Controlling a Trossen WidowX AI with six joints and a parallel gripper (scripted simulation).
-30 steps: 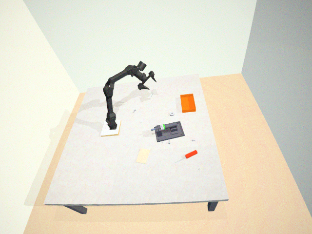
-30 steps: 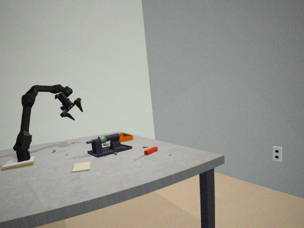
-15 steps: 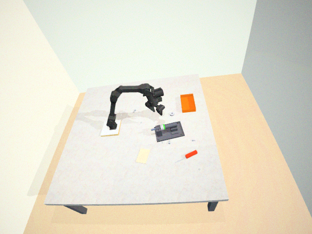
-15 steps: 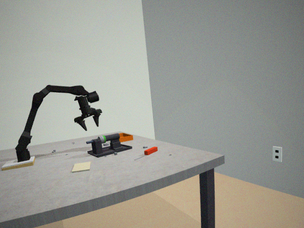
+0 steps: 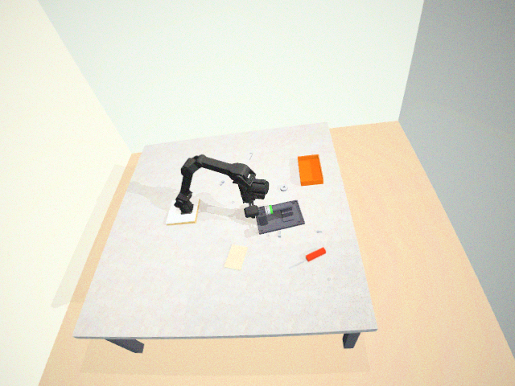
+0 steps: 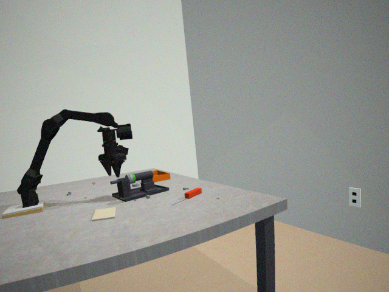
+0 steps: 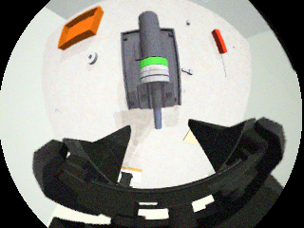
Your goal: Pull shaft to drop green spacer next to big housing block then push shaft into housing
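Worktop [image 5: 166,286] [image 6: 62,248] [image 7: 201,102], pale, speckled. Clock positions: top view, about the dark base plate [image 5: 290,226] [image 6: 162,188] [image 7: 128,90].

Arm [image 5: 216,165] [image 6: 84,116], black: mounted at 9 o'clock, reaching over.

Base plate: dark, rectangular.

Tray [image 5: 310,170] [image 6: 161,177] [image 7: 81,29], orange: 1 o'clock.

Screwdriver [image 5: 315,254] [image 6: 192,193] [image 7: 219,42], red-handled: between 4 and 5 o'clock.

Note [image 5: 236,257] [image 6: 104,213] [image 7: 191,137], pale yellow: 8 o'clock.

Housing [image 5: 284,206] [image 6: 144,175] [image 7: 150,38], dark, cylindrical: horizontal above the plate.

Fingers [image 5: 250,211] [image 6: 113,176]: one pair, wide apart, holding nothing; above the shaft's outer end.

Shaft [image 6: 115,181] [image 7: 158,119], bluish: protruding toward 9 o'clock.

Spacers: green spacer [image 5: 271,209] [image 6: 133,177] [image 7: 154,61] beside the housing, undropped; pale spacers [image 7: 155,73] at its 9 o'clock side.
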